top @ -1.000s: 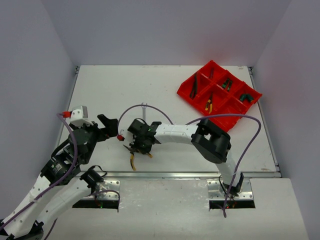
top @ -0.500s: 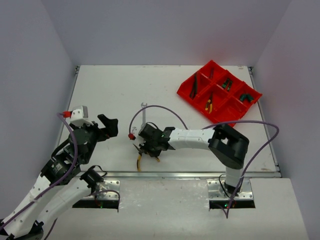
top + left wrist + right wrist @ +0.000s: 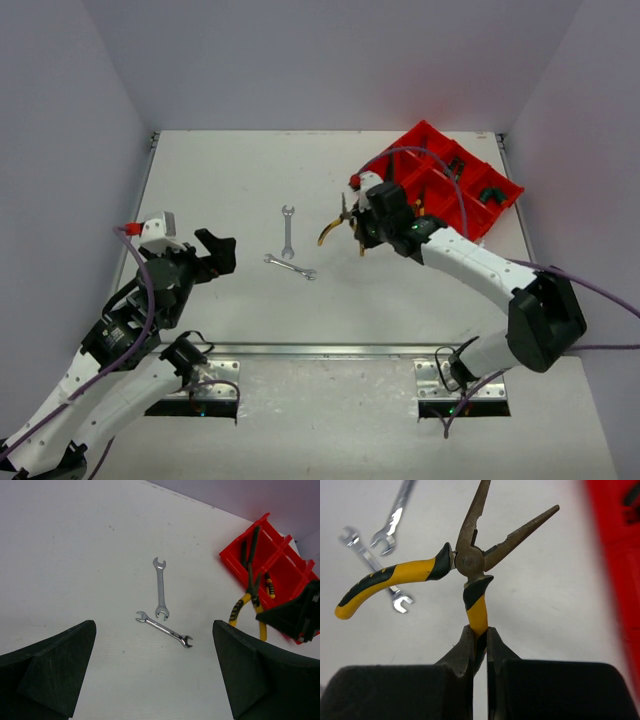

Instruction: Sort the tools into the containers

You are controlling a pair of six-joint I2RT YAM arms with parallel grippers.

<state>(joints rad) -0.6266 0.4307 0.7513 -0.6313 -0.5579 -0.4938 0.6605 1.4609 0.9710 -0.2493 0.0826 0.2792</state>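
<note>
My right gripper [image 3: 361, 233] [image 3: 479, 632] is shut on one handle of the yellow-handled pliers [image 3: 333, 229] [image 3: 470, 562] [image 3: 247, 600]. It holds them above the table, just left of the red tray [image 3: 505, 205] [image 3: 285, 565] [image 3: 615, 555], with their handles spread and their nose apart. Two silver wrenches lie mid-table. One [image 3: 288, 228] [image 3: 160, 587] points away from me, the other [image 3: 290, 266] [image 3: 164, 629] lies slanted below it. My left gripper [image 3: 222, 255] [image 3: 153, 650] hangs open and empty at the left, facing the wrenches.
The tray's compartments hold long dark pliers [image 3: 388, 175], a small yellow-handled tool [image 3: 418, 208] and green-handled tools [image 3: 455, 168]. The right arm's purple cable [image 3: 440, 170] arcs over the tray. Grey walls close in the table on three sides.
The right gripper has carried the pliers from near the front edge up and right, to beside the tray. The slanted wrench now shows. The left arm has not moved.
</note>
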